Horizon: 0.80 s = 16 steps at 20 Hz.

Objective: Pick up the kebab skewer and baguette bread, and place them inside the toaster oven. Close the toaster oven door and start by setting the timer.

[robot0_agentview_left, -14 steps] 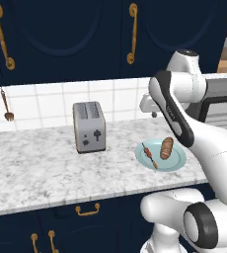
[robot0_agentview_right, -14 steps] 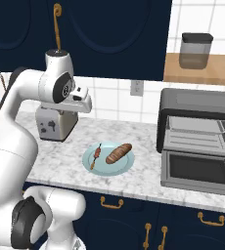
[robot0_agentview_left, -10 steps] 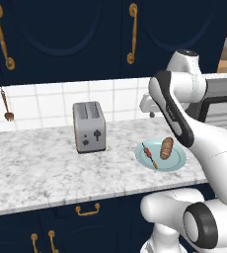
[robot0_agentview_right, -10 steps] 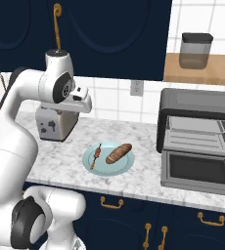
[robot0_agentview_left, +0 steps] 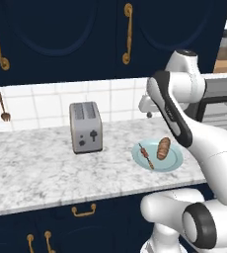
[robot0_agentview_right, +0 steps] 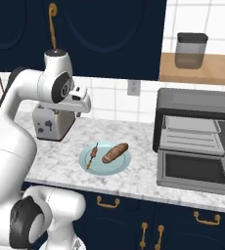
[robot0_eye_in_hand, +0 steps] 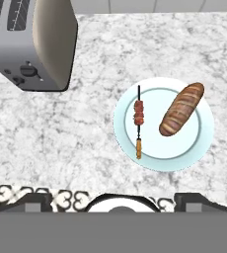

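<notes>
Marble counter (robot0_agentview_left: 36, 168) bears toaster (robot0_agentview_left: 86, 127), plate (robot0_agentview_left: 172, 160), toaster oven (robot0_agentview_right: 197, 139).

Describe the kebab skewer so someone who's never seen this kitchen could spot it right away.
Find the marble counter between the silver toaster and the black toaster oven. A pale blue plate sits there. The kebab skewer is the thin stick with dark red chunks, beside the fatter golden baguette bread.

The skewer (robot0_eye_in_hand: 139, 117) and the bread (robot0_eye_in_hand: 181, 109) are laid side by side, apart, on a plate (robot0_eye_in_hand: 203, 140) on the counter (robot0_agentview_left: 31, 168). A toaster (robot0_agentview_left: 86, 126) is set to the plate's left, the toaster oven (robot0_agentview_right: 196, 138) to its right, door (robot0_agentview_right: 195, 172) lowered.
</notes>
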Tool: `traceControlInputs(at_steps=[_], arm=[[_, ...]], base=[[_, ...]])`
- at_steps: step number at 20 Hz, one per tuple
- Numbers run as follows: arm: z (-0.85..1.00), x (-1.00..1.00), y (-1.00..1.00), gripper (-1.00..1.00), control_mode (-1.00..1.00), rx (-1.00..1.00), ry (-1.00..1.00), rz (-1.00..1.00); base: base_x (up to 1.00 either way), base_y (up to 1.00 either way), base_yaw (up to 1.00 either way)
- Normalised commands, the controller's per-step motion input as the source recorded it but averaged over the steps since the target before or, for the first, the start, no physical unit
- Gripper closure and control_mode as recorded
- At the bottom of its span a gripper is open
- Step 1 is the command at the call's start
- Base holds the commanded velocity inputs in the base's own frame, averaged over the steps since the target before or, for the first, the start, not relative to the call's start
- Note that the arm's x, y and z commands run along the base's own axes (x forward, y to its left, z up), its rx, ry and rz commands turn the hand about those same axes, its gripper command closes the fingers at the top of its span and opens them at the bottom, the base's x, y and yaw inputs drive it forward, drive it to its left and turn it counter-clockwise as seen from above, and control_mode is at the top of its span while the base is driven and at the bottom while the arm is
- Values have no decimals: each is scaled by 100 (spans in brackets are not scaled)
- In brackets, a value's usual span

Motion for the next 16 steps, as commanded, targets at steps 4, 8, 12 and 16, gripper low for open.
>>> traceControlInputs(at_steps=[4,8,12,16], arm=[[0,0,0,-100,100,0,0,0],[0,0,0,-100,100,0,0,0],[0,0,0,-100,100,0,0,0],[0,0,0,-100,100,0,0,0]], base=[[0,-85,0],[0,-59,0],[0,-32,0],[0,0,0]])
